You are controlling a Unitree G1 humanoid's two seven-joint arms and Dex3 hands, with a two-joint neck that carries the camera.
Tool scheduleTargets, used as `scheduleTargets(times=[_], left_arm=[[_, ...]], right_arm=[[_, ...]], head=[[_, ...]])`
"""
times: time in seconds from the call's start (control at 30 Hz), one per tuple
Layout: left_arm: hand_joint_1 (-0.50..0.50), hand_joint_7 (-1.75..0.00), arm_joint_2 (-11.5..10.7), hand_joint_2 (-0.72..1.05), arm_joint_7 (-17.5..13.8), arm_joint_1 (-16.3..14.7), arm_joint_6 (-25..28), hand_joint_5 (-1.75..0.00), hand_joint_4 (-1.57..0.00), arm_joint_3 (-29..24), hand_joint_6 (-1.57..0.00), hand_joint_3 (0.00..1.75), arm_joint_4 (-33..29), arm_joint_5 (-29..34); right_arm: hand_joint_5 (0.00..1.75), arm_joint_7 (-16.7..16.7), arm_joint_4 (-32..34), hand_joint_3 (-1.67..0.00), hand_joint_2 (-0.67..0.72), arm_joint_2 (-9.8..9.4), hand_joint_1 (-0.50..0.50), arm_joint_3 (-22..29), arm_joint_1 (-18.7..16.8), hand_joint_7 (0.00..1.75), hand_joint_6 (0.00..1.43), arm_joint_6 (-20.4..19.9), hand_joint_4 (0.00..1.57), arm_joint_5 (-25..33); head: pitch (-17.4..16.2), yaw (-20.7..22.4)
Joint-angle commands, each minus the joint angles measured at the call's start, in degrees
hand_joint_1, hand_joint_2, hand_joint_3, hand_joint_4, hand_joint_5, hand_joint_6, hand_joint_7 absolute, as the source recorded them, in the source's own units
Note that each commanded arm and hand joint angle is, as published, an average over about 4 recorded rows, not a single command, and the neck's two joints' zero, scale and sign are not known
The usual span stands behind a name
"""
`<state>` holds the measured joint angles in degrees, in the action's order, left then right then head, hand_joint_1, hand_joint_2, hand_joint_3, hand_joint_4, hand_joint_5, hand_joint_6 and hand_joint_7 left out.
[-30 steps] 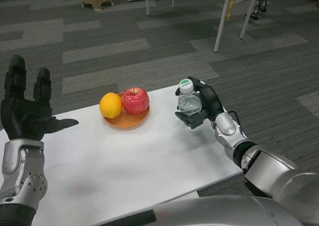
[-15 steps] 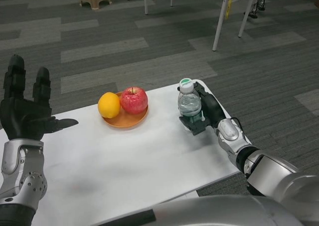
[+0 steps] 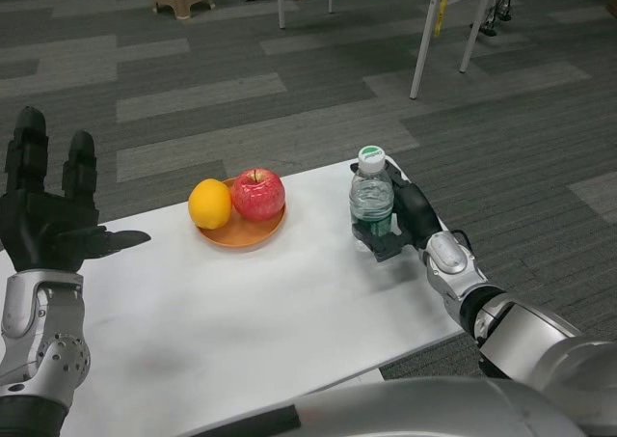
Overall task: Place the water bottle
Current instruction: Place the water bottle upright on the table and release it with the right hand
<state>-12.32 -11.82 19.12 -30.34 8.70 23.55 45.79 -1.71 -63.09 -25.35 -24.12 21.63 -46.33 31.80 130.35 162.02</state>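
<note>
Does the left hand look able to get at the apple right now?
Probably yes: the left hand is open and holds nothing, with bare table between it and the apple, though the orange sits nearer.

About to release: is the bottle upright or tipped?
Upright: the bottle stands cap up near the table edge, with the right robot hand gripping its lower part.

An orange [image 3: 209,204] and a red apple [image 3: 258,193] sit touching on an orange plate [image 3: 241,234] on the white table [image 3: 241,321].
</note>
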Motion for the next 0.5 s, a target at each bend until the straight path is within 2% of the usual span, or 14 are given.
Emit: scheduleTargets(times=[0.03,0.27,0.33,0.4,0.5], left_arm=[[-0.5,0.0,-0.07,-0.02,0.04,-0.31,0.1,-0.1,0.0,-0.17,0.0,0.04,0.0,0.04],[-0.5,0.0,0.04,-0.02,0.04,-0.22,0.1,-0.1,0.0,-0.17,0.0,0.07,0.09,0.0],[-0.5,0.0,0.06,-0.02,0.04,-0.22,0.1,-0.1,0.0,-0.17,0.0,0.04,0.09,0.0],[-0.5,0.0,0.08,-0.02,0.04,-0.22,0.1,-0.1,0.0,-0.17,0.0,0.0,0.09,0.0],[-0.5,0.0,0.06,-0.02,0.04,-0.22,0.1,-0.1,0.0,-0.17,0.0,0.07,0.09,-0.03]], right_arm=[[0.39,-0.62,0.64,-1.43,-0.1,-0.66,-0.42,0.92,-0.89,0.63,0.0,0.36,0.0,0.28],[0.39,-2.25,1.28,-1.33,-0.05,-1.08,-0.45,1.4,-1.13,0.63,0.0,0.58,0.0,0.28],[0.39,-3.06,1.56,-1.21,-0.03,-1.1,-0.48,1.42,-1.15,0.63,0.0,0.8,0.0,0.28],[0.34,-3.88,1.85,-0.97,0.0,-1.15,-0.5,1.45,-1.15,0.59,0.0,1.04,0.0,0.28],[0.29,-4.71,2.0,-0.58,0.08,-1.21,-0.5,1.47,-1.15,0.52,0.0,1.22,0.0,0.28]], head=[[0.01,-0.02],[0.06,-0.04],[0.03,-0.04],[0.02,-0.02],[0.05,0.02]])
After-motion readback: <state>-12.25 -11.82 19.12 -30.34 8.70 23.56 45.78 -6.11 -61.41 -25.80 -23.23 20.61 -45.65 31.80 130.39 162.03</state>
